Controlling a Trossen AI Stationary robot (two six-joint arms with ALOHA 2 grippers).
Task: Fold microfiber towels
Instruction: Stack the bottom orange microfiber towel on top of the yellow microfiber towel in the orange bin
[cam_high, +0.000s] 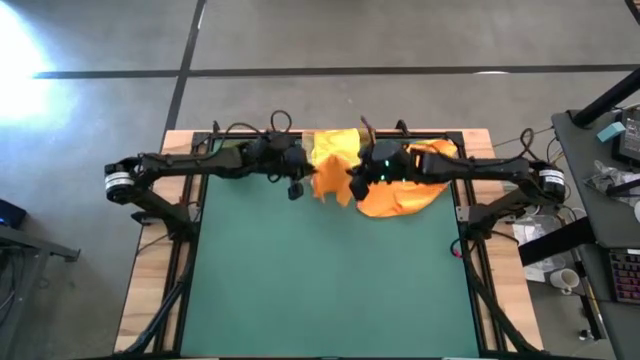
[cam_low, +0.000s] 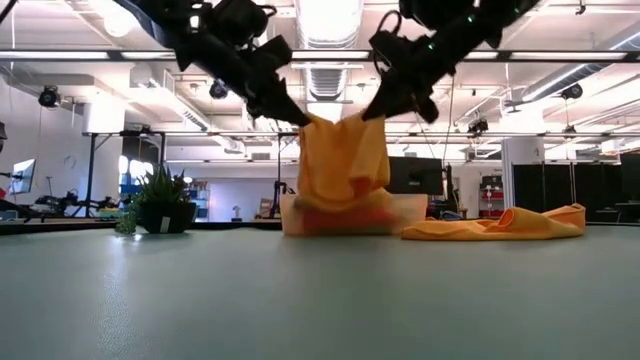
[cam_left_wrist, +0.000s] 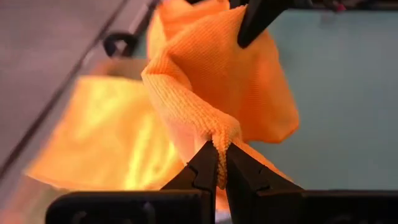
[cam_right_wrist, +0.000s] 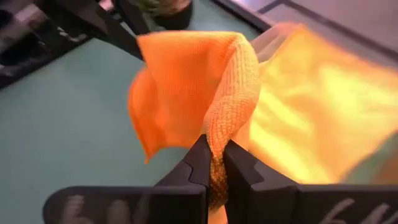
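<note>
Hanging between the two arms above the far end of the green mat (cam_high: 330, 270), an orange towel (cam_low: 340, 165) is held up by two corners — one in each pincer. The left pincer (cam_left_wrist: 221, 163) is clamped on one corner, the fabric bunched between its closed fingers; the right pincer (cam_right_wrist: 214, 160) is clamped likewise on the opposite corner. In the low view the towel's lower edge hangs down into a pale tray (cam_low: 410, 215) at the far edge of the surface (whether it touches the tray cannot be told). A second orange towel (cam_low: 500, 222) lies crumpled on the mat just beside that tray, toward the right arm's side. The held towel (cam_high: 335, 145) shows yellowish under the pincers in the high view.
</note>
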